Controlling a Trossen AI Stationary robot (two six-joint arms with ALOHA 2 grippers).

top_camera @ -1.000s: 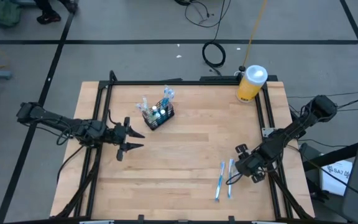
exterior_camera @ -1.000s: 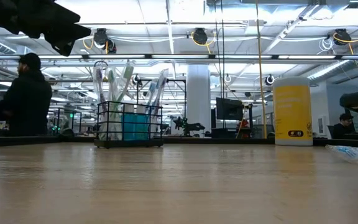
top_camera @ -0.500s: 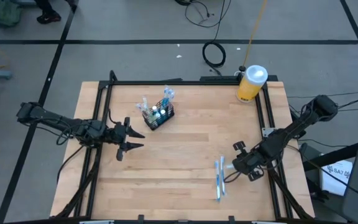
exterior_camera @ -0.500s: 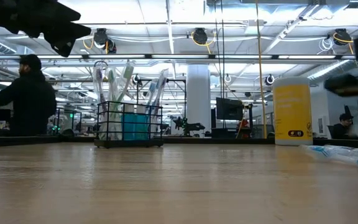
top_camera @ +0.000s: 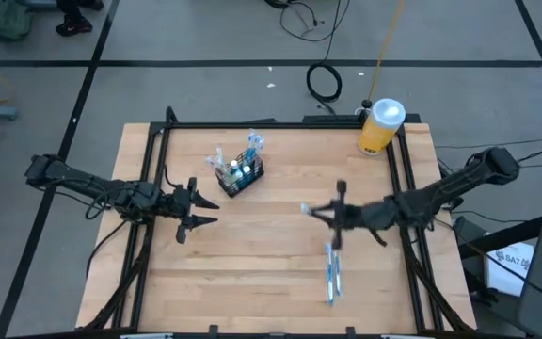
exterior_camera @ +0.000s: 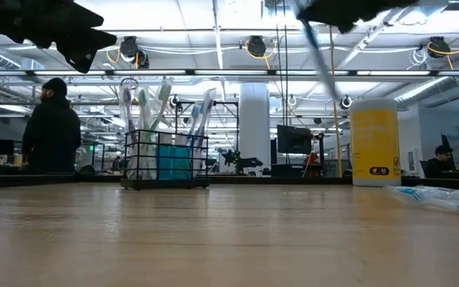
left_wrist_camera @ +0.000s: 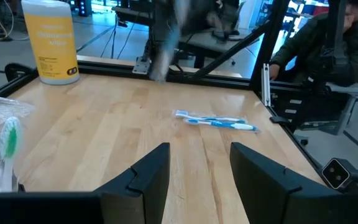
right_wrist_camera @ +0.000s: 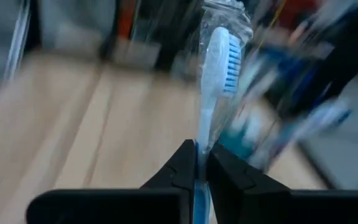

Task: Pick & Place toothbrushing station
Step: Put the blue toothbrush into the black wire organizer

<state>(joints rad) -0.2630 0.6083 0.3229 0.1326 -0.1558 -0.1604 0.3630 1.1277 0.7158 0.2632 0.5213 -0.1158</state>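
Right gripper [right_wrist_camera: 201, 163]: clamped on one wrapped toothbrush [right_wrist_camera: 215, 74], carried over mid-counter, which I read as heading for the caddy. Left gripper [top_camera: 199, 209]: fingers apart, empty, parked by the left edge of the counter [top_camera: 280, 282]. Toothbrushing station [top_camera: 240, 173]: black wire-mesh caddy, upright toward the far left of the counter, already stocked with brushes and a tube. I judge it light and stiff, apt to slide or tip if nudged; the mesh rim looks the best hold, though I would leave it alone and lower the brush in from above. Held brush: light, rigid handle, slick wrapper, pinched high near the neck, so it may pivot. Remaining toothbrushes [top_camera: 331, 275]: near the front right edge. Yellow bottle [top_camera: 380, 126]: far right corner. Change from a second ago: the right arm has lifted away from the loose brushes and swung inward; the left arm is unmoved.
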